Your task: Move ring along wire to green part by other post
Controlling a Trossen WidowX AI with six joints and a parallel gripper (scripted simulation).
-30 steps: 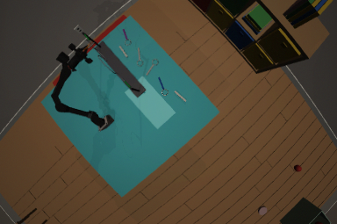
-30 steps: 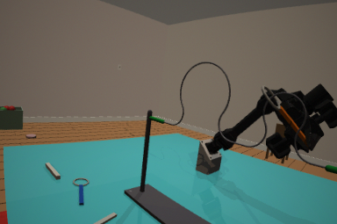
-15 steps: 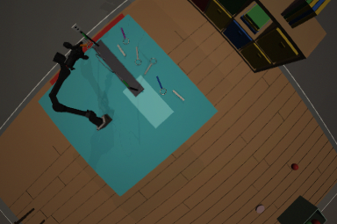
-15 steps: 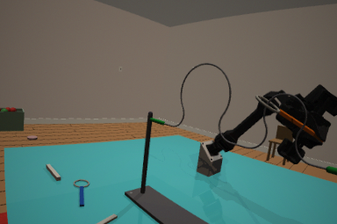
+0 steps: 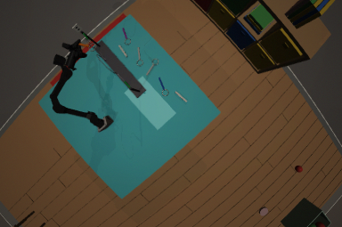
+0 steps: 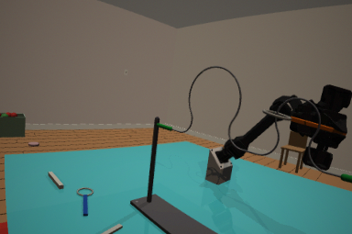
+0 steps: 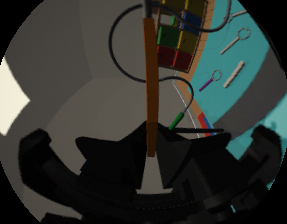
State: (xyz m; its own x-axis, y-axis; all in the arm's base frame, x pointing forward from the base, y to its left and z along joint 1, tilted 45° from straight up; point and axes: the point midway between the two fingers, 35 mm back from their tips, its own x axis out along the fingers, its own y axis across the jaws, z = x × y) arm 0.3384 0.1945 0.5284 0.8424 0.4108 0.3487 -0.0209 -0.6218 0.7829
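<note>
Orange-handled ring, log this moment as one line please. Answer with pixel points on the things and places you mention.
claw (image 5: 83,45) (image 7: 150,123): shut on orange handle (image 6: 319,125) (image 7: 151,85) | ring (image 6: 275,115): at grey wire (image 6: 240,94), contact unclear | release: not done

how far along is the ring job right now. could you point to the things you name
Picked up: the tool (image 7: 150,123) is shut on the orange handle (image 6: 318,125) (image 7: 151,85). In hand: the ring (image 6: 276,115) is at the grey stretch of wire, off both green parts. Left: reach the green part by the far post (image 6: 152,162), hang the ring, let go, back away.

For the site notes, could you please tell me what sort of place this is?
Probably a playroom or child's room: a cabinet of coloured bins, a small wooden chair and a box of red and green balls stand on a plank floor.
</note>
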